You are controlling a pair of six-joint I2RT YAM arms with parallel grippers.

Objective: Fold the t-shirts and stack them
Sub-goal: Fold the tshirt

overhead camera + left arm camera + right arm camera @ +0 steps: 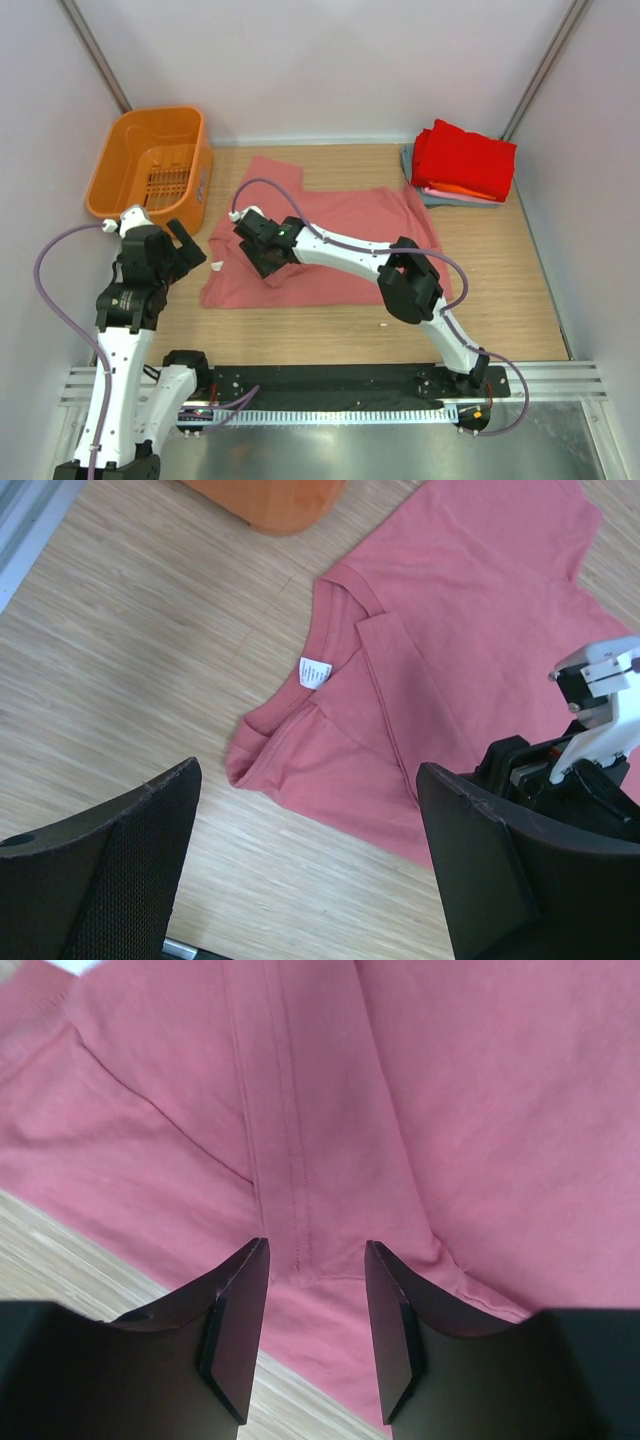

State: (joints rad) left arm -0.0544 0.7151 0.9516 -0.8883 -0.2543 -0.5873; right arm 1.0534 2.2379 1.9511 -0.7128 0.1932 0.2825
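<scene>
Dark fingers of the right gripper (315, 1252) are sitting low on the salmon-pink t-shirt (350, 225), jaws narrowly apart with a raised seam fold running between them. The left gripper (308, 770) is hanging wide and empty near the collar's white neck label (314, 670). The shirt is lying spread on the wooden table (500, 290). Folded t-shirts (462, 165), bright red on top, are sitting stacked at the far right corner.

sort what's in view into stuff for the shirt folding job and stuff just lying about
For the job:
salmon-pink t-shirt, spread out in the middle
stack of folded shirts, red one on top, far right corner

Just lying about:
orange basket, far left corner
</scene>
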